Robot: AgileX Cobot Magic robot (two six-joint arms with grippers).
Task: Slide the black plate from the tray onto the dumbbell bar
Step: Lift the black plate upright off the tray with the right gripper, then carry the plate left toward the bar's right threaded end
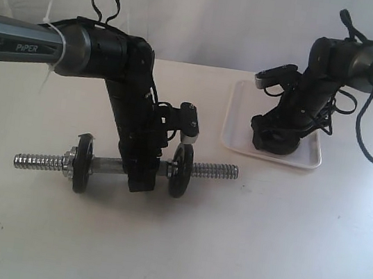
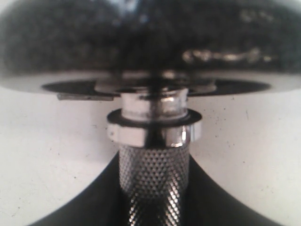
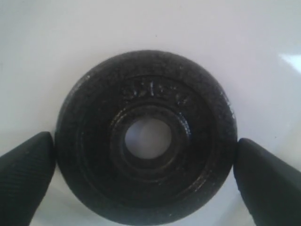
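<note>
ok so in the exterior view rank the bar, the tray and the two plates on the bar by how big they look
1. dumbbell bar, longest across
2. tray, shorter but broader
3. the view's left plate and right plate: they look alike, so not ranked

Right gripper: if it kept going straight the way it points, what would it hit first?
Probably the tray floor. The right gripper points down at the black plate lying flat in the tray, fingers flanking its rim, so the fingertips reach the floor first; depth is unclear.
</note>
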